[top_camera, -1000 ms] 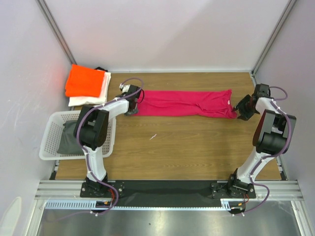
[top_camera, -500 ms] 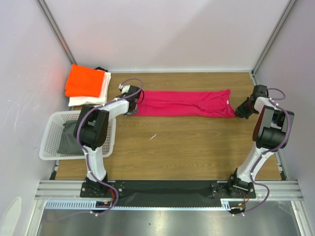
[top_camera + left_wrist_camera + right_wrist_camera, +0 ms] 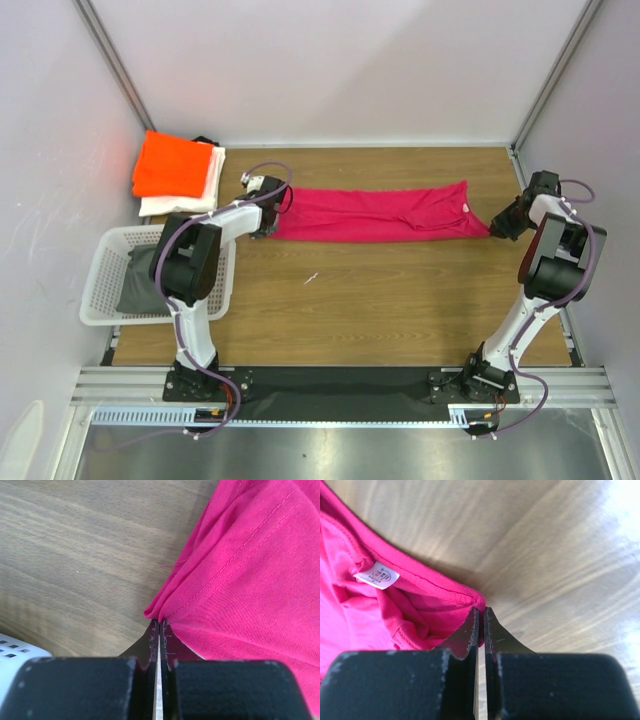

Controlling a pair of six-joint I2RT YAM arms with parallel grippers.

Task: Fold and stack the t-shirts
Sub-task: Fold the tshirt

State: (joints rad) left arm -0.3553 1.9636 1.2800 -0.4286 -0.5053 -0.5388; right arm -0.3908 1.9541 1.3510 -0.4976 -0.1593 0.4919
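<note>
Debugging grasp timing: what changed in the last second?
Both tools closed. The left tool pinched the left end of the magenta t-shirt, and the right tool pinched its collar end. The right tool then drew away to the right, stretching the shirt out longer. The left arm, orange t-shirt, white t-shirt and basket stayed put.

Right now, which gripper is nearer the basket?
Left. The left gripper pinches the pink shirt's left end, just past the basket's far right corner. The right gripper pinches the shirt's other end, across the table from the basket.
</note>
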